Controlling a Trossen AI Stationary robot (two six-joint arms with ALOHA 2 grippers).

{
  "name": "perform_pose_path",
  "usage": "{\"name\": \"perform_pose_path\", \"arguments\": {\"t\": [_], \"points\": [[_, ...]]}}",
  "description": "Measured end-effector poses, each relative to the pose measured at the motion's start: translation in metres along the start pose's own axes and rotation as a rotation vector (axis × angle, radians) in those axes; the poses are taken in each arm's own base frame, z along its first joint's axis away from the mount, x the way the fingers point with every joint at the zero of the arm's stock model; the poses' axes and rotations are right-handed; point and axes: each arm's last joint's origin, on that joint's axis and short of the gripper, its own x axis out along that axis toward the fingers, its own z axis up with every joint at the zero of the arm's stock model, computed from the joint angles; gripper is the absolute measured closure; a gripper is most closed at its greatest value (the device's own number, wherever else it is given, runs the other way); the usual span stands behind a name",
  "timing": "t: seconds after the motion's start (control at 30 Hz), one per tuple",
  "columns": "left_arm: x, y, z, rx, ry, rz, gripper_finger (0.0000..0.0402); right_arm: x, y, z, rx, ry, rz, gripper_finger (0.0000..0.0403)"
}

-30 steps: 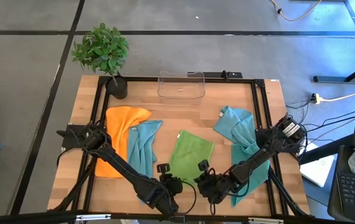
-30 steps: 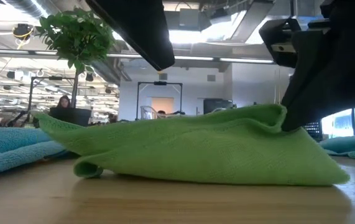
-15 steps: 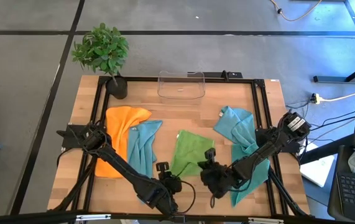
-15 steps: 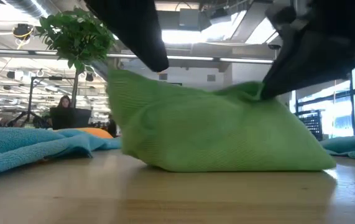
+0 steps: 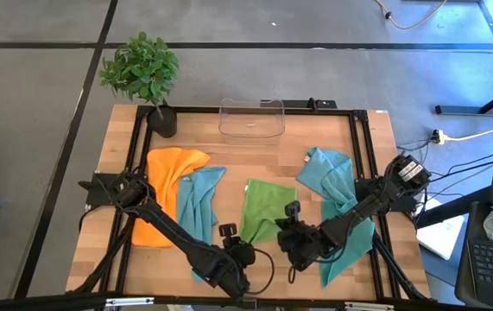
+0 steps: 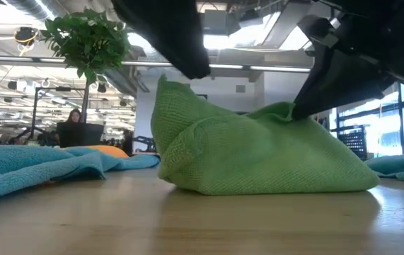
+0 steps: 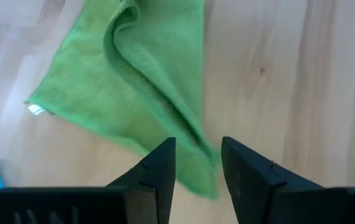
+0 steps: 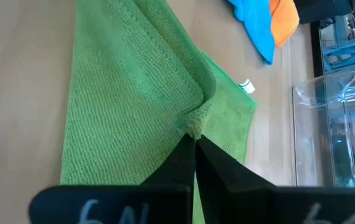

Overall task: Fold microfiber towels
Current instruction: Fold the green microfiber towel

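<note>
Wooden tabletop [image 5: 255, 164] fills the lower middle of the view, and near the middle of its front edge lies the lime green towel [image 5: 263, 212], bunched with one side folded over itself. The right pincer [image 8: 194, 144] is closed tight on a pinch of that fold. The left pincer [image 7: 198, 163] hangs just over the towel's front corner, fingers parted, gripping nothing. Two teal towels [image 5: 198, 204] and an orange towel [image 5: 165, 185] lie toward the sides; a clear bin [image 5: 251, 118] sits at the back edge.
</note>
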Motion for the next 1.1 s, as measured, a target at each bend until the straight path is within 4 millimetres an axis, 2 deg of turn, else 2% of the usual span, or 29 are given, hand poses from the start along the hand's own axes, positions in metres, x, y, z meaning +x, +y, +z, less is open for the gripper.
{"name": "perform_pose_path", "arguments": {"t": [0.5, 0.6, 0.87, 1.0, 1.1], "points": [[0.016, 0.019, 0.011, -0.055, 0.065, 0.018, 0.0280, -0.002, 0.002, -0.003, 0.005, 0.016, 0.004, 0.0393], [0.018, 0.017, 0.010, -0.061, 0.078, 0.004, 0.0280, -0.004, 0.003, -0.003, -0.001, 0.014, 0.007, 0.0393], [0.043, 0.008, 0.001, -0.044, 0.155, -0.013, 0.0280, -0.003, 0.003, -0.004, -0.003, 0.018, 0.006, 0.0393], [0.044, 0.009, 0.002, -0.044, 0.158, -0.014, 0.0280, -0.004, 0.003, -0.004, 0.013, 0.024, 0.012, 0.0393], [0.037, 0.009, 0.003, -0.045, 0.147, -0.023, 0.0280, -0.002, 0.003, -0.005, 0.014, 0.037, 0.044, 0.0393]]}}
